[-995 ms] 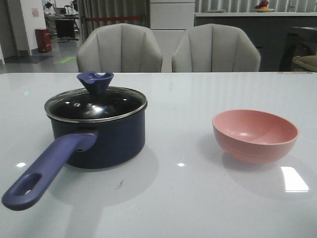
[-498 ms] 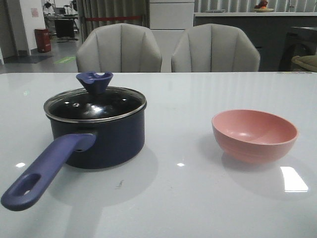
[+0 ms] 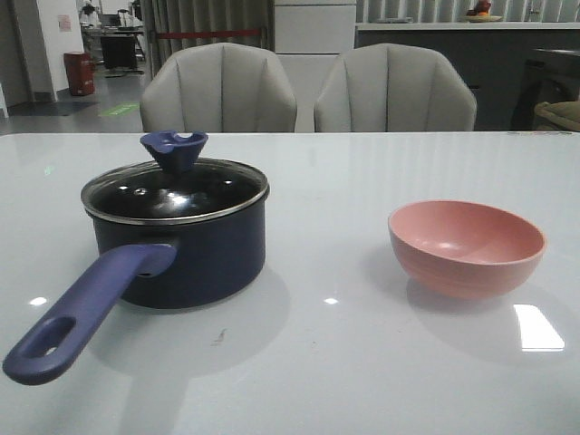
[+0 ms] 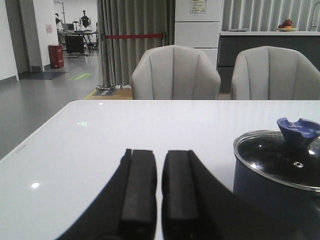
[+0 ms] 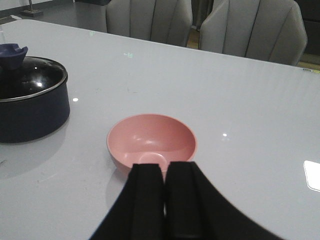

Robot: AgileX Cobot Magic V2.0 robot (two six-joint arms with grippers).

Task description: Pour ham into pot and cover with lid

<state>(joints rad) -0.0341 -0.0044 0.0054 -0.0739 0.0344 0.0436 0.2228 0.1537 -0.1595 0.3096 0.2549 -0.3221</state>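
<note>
Jaws of left gripper (image 4: 159, 192) and right gripper (image 5: 165, 200) nearly together, gripping nothing. Lid (image 3: 175, 188) sits on pot (image 3: 181, 254) at left; pink bowl (image 3: 467, 246) at right looks empty (no ham visible anywhere). Task appears done.

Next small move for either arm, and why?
Probably none. The lid already sits on the pot, the pink bowl is empty, and no ham is in sight. The left gripper and right gripper are shut, holding nothing, back from both.

Office-like showroom (padded chairs (image 3: 218, 88), barrier rope (image 4: 134, 36))
</note>
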